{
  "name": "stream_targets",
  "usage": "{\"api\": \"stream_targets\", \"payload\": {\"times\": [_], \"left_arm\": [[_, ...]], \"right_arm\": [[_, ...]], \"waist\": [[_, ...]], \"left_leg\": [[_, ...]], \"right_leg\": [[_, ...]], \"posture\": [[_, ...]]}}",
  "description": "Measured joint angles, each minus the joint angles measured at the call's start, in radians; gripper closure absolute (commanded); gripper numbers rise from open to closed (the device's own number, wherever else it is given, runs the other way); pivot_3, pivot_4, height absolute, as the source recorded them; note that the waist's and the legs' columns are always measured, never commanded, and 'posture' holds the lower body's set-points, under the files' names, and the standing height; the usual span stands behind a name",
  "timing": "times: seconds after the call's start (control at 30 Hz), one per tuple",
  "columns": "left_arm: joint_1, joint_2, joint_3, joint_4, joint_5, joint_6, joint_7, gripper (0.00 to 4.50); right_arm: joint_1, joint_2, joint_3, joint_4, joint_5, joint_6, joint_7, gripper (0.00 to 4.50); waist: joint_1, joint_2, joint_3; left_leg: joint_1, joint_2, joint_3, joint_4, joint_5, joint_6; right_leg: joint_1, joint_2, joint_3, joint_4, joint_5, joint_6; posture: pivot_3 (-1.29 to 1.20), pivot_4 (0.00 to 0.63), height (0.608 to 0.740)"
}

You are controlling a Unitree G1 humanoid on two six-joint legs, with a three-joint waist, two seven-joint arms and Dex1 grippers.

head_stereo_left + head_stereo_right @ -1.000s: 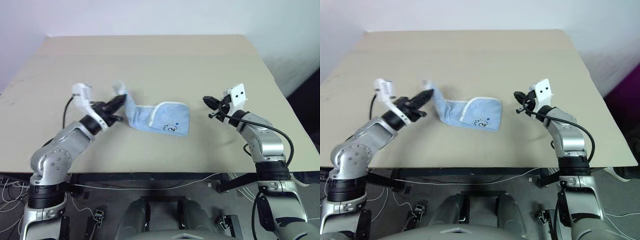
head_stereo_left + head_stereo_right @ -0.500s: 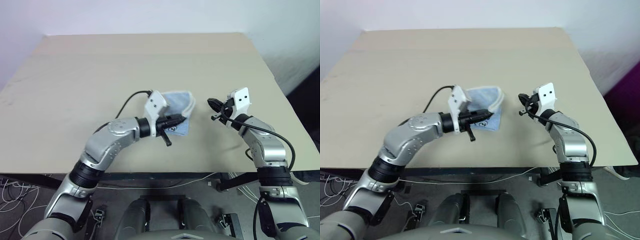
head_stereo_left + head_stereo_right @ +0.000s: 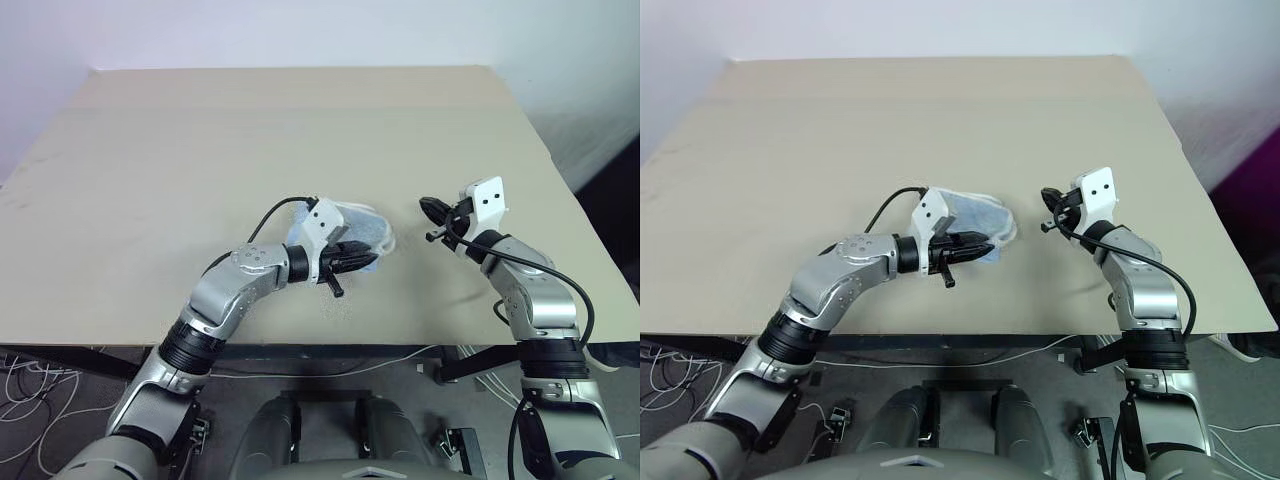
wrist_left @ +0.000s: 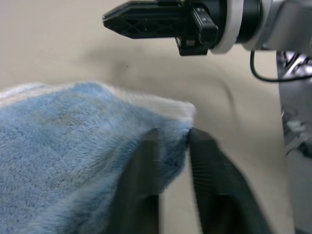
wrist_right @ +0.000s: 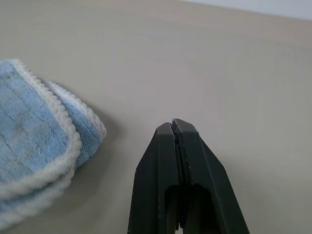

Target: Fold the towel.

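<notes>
Moved: left gripper [image 3: 362, 262] has swung from the table's [image 3: 150, 180] left side across to the middle, dragging the towel's [image 3: 365, 222] left end over onto the rest.
Count: one towel, two grippers, one table.
Towel: light blue terry, white piped edge, now a small doubled bundle near the table's middle front.
Left fingers: slightly apart, with a towel corner between them in the left wrist view.
Right gripper [image 3: 430, 207]: fingers pressed together, empty, just right of the towel, clear of it.
</notes>
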Motion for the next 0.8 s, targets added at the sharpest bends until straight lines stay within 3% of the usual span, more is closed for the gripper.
{"api": "stream_targets", "payload": {"times": [0.17,0.3,0.4,0.63,0.8], "left_arm": [[0.024,-0.011,0.091,-0.037,-0.050,0.041,-0.002,0.90],[0.039,-0.061,0.236,-0.048,-0.108,0.045,0.070,0.90],[0.031,-0.062,0.307,-0.024,-0.082,0.011,0.135,1.88],[0.033,-0.021,0.247,0.115,0.075,-0.114,0.114,4.31],[0.047,-0.017,0.174,0.193,0.154,-0.175,0.071,4.31]], "right_arm": [[-0.002,0.000,0.002,0.000,0.000,0.001,0.006,4.50],[-0.005,-0.001,0.010,-0.028,0.005,0.024,0.027,4.50],[-0.018,0.001,0.027,-0.082,0.021,0.052,0.045,4.50],[-0.052,0.087,0.112,-0.114,0.039,0.109,0.055,4.50],[-0.068,0.136,0.200,-0.023,-0.011,0.110,0.048,4.50]], "waist": [[0.000,0.000,0.000],[0.001,0.000,0.000],[0.000,0.000,0.000],[0.002,0.000,0.000],[0.001,0.000,0.000]], "left_leg": [[0.000,0.000,0.000,0.000,0.000,0.000],[0.000,0.000,0.000,0.001,0.000,0.000],[0.000,0.000,0.000,0.001,0.000,0.000],[0.000,0.000,0.000,0.001,0.000,0.000],[0.000,-0.001,0.000,0.001,0.000,0.000]], "right_leg": [[0.000,0.000,0.000,0.001,0.000,0.000],[-0.001,0.000,0.000,0.001,0.000,0.000],[-0.001,0.000,0.000,0.002,0.000,0.000],[-0.001,0.000,0.000,0.002,0.000,0.000],[-0.002,0.000,0.000,0.003,0.000,0.000]], "posture": [[0.00,0.150,0.740],[0.00,0.150,0.740],[0.00,0.150,0.740],[0.00,0.150,0.740],[0.00,0.150,0.740]]}}
